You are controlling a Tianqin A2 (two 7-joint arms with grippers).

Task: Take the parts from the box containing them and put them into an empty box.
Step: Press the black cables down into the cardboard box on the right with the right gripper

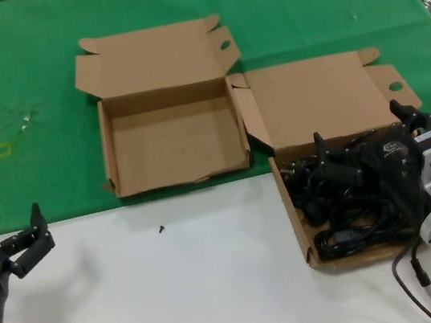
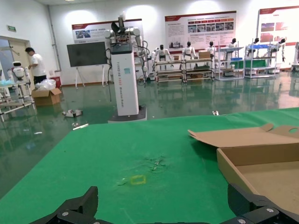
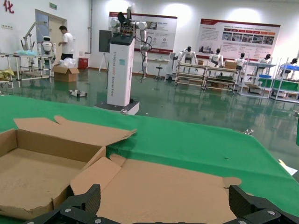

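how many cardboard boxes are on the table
2. An empty box sits open on the green cloth toward the left; the box of power cords is beside it on the right, under the right gripper.

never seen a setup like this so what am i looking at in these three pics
A two-armed robot at a table. The head view looks down from its head; the other two look out from its wrists across the hall. On the green cloth sits an empty box; beside it a box full of black power cords. The right gripper is over the cords, fingers open, holding nothing visible. The left gripper waits open at the table's near left.
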